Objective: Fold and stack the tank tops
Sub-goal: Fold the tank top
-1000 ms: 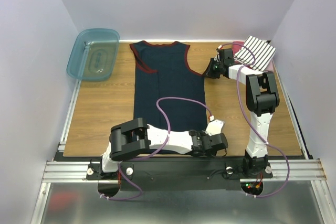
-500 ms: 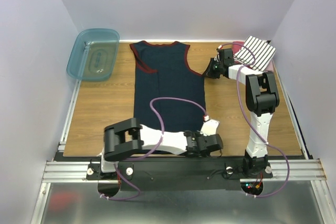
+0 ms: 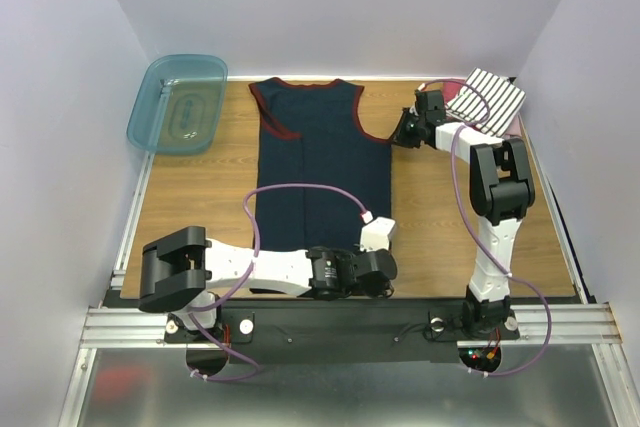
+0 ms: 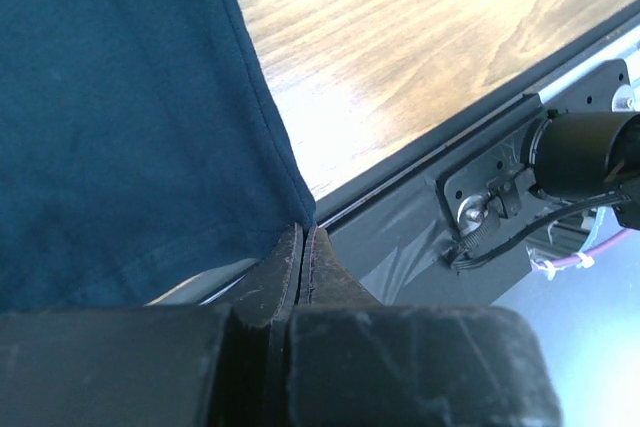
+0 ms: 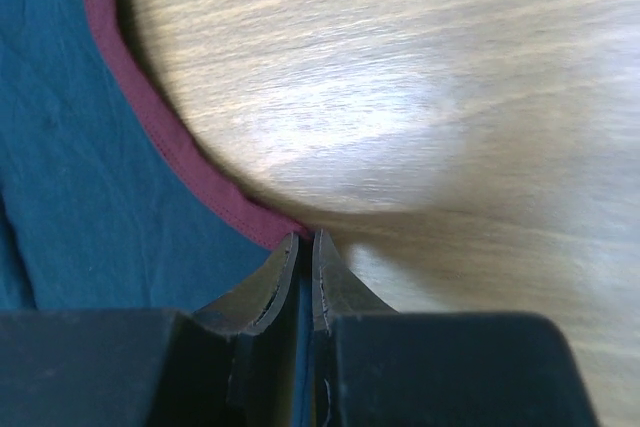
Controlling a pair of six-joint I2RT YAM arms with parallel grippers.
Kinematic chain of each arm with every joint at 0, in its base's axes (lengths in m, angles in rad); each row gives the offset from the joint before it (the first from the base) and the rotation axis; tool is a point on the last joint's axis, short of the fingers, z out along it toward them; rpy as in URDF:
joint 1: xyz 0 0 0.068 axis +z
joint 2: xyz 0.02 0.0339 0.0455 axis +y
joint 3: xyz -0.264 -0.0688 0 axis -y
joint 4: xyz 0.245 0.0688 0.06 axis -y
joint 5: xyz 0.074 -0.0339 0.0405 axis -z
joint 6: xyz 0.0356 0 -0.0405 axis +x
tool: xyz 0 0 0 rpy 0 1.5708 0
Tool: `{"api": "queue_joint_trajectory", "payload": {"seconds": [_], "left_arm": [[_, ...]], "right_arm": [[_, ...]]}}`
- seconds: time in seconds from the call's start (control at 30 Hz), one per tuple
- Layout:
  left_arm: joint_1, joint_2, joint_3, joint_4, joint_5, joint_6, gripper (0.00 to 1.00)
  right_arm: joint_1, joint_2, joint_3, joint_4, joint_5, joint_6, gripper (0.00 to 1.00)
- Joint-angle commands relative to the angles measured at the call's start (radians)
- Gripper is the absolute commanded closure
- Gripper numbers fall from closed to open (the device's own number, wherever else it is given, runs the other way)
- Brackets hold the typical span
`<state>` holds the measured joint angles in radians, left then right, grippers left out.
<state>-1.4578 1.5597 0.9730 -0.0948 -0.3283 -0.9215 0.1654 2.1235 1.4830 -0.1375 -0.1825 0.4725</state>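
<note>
Navy tank top point(image 3: 320, 162) lies flat and spread lengthwise on the middle of the wooden table point(image 3: 200, 207), with its neckline at the far end and its hem at the near edge. The left gripper point(image 4: 305, 237) is pinched closed on the near right hem corner, right at the table's near edge. The right gripper point(image 5: 305, 242) is closed on the red-trimmed armhole edge at the far right side. The striped tank top point(image 3: 485, 97) lies as a compact rectangle in the far right corner, well apart. A teal plastic bin point(image 3: 178, 102) sits at the far left.
</note>
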Motion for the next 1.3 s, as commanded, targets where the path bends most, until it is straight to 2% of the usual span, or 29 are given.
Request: {"api": "queue_joint_trajectory", "payload": {"seconds": [0.0, 0.23, 0.43, 0.77, 0.93, 1.27], "left_arm": [[-0.007, 0.020, 0.016, 0.079, 0.043, 0.030, 1.00], [-0.013, 0.031, 0.020, 0.164, 0.066, 0.072, 1.00], [-0.003, -0.015, -0.039, 0.204, 0.025, 0.061, 1.00], [0.056, -0.240, -0.310, 0.276, -0.034, -0.071, 1.00], [0.065, -0.306, -0.390, 0.264, -0.055, -0.131, 1.00], [0.066, -0.417, -0.507, 0.110, -0.074, -0.290, 1.00]], "right_arm": [[0.003, -0.094, -0.029, 0.007, 0.132, -0.003, 1.00], [-0.023, -0.120, -0.032, -0.046, 0.230, -0.023, 1.00], [-0.023, -0.125, 0.002, -0.074, 0.206, -0.011, 1.00], [0.034, -0.142, 0.065, -0.088, 0.149, 0.049, 1.00], [0.091, -0.103, 0.120, -0.088, 0.149, 0.087, 1.00], [0.223, 0.041, 0.321, -0.094, 0.173, 0.146, 1.00]]}}
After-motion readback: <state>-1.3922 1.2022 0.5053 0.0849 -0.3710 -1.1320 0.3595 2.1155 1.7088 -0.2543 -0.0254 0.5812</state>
